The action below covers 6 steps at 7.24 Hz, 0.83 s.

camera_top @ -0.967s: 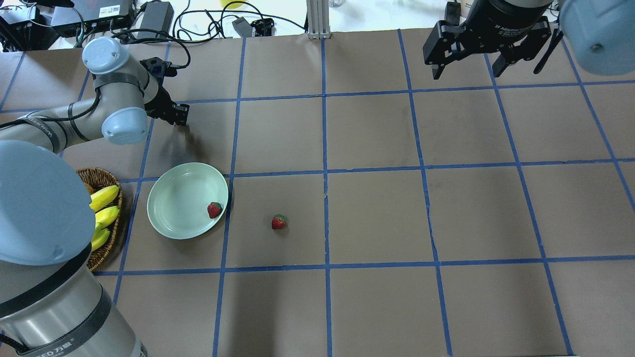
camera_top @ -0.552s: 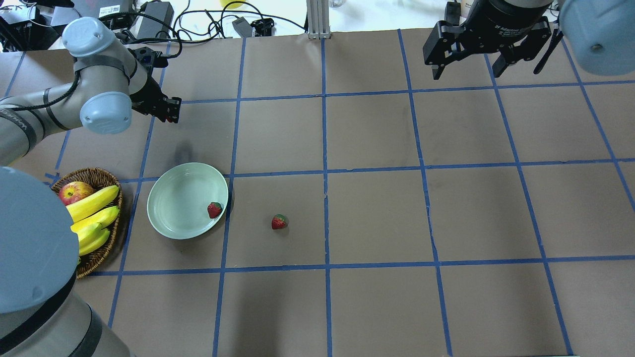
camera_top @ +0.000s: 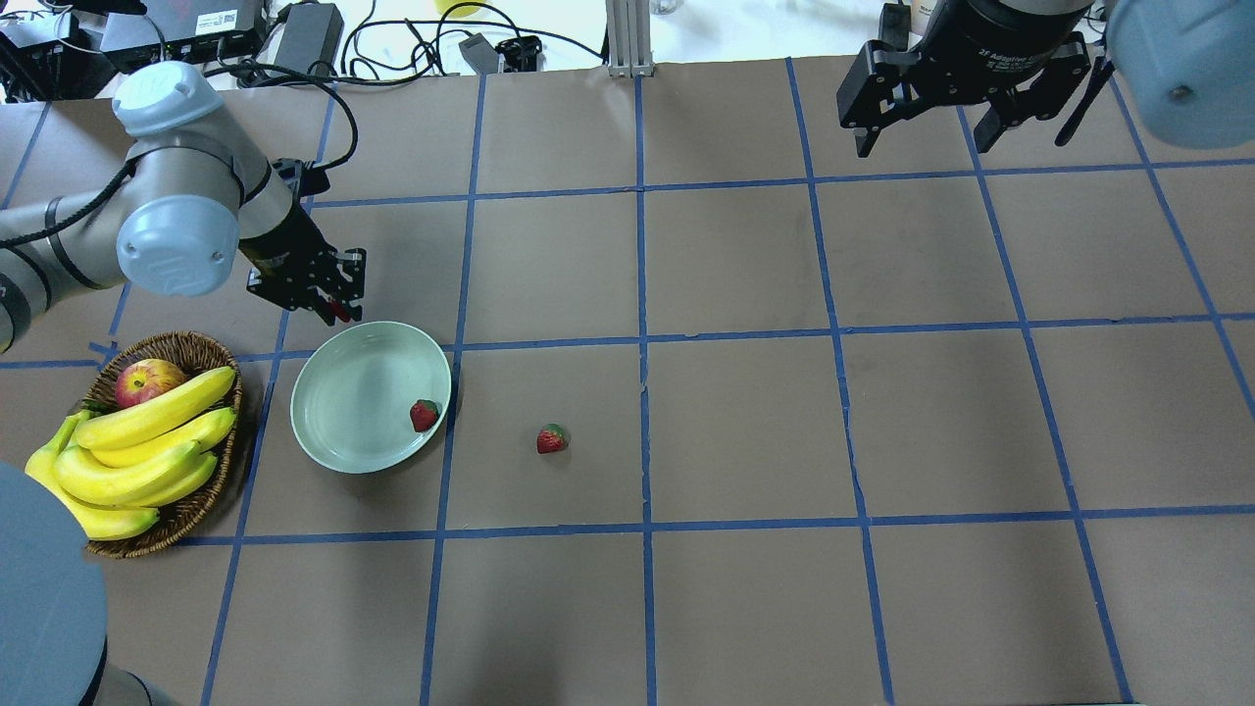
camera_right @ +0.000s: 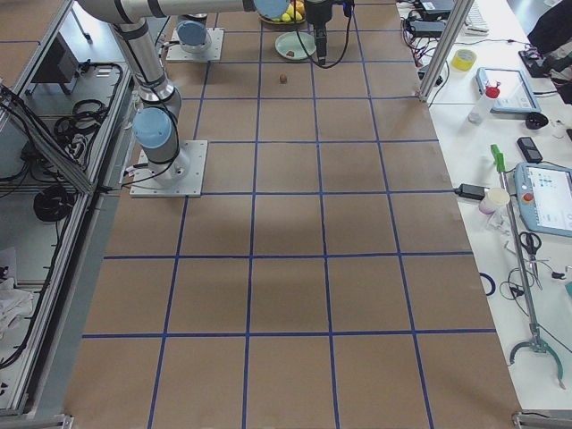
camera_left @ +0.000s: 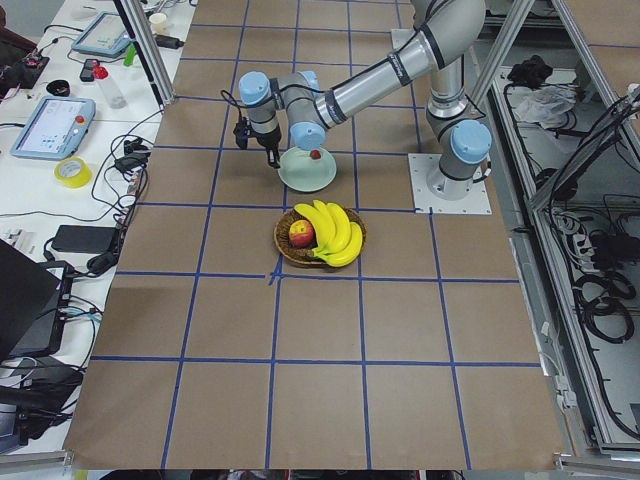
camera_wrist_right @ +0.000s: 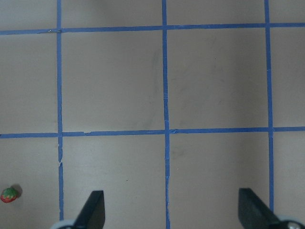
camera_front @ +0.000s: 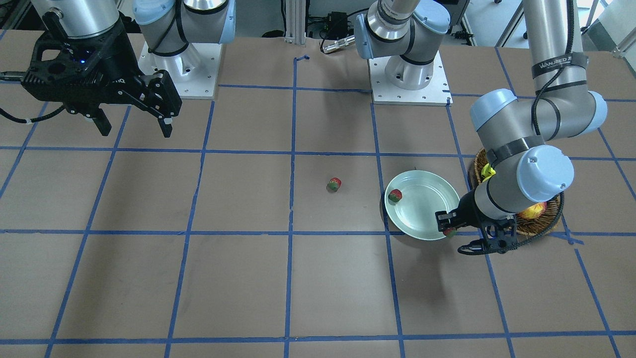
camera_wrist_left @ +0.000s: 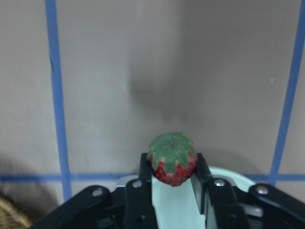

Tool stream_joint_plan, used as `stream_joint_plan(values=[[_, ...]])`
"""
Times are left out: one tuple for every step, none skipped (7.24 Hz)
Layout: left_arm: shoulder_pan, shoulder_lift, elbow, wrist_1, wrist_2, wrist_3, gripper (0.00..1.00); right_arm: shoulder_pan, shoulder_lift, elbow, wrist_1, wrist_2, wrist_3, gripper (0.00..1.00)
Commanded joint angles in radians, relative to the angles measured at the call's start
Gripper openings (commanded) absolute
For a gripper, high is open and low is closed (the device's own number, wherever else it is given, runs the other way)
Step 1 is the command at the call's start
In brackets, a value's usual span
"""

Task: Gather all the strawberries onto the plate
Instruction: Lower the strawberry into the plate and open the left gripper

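My left gripper is shut on a strawberry and holds it above the far rim of the pale mint plate; the held berry also shows in the front-facing view. A second strawberry lies inside the plate near its right rim. A third strawberry lies on the table right of the plate and shows in the right wrist view. My right gripper is open and empty, high over the far right of the table.
A brown wicker basket with bananas and an apple stands left of the plate. Cables and power boxes lie beyond the table's far edge. Blue tape lines grid the brown table.
My left arm has swung back toward the plate, bringing the gripper from the far left up and over to the plate's far rim. The basket is now uncovered. The right arm has not moved.
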Motion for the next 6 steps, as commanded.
stream_joint_plan(values=[[0.0,0.024,-0.076,-0.012,-0.01,-0.033,0.83,0.0,-0.002,0.0,0.003,0.0,0.001,1.0],[-0.003,0.038,-0.074,-0.012,-0.009,-0.041,1.0,-0.002,-0.006,0.002,0.011,-0.002,0.003,1.0],[-0.007,0.05,-0.073,-0.014,0.005,-0.041,1.0,-0.002,-0.009,0.005,0.012,-0.002,0.003,1.0],[-0.012,0.076,-0.065,-0.014,0.002,-0.038,1.0,-0.002,-0.009,0.005,0.011,-0.002,0.003,1.0],[-0.029,0.102,-0.044,-0.028,-0.007,-0.053,1.0,-0.002,-0.009,0.005,0.009,0.0,0.002,1.0],[-0.087,0.116,-0.007,-0.044,-0.007,-0.131,1.0,-0.002,-0.008,0.005,0.011,0.0,0.002,1.0]])
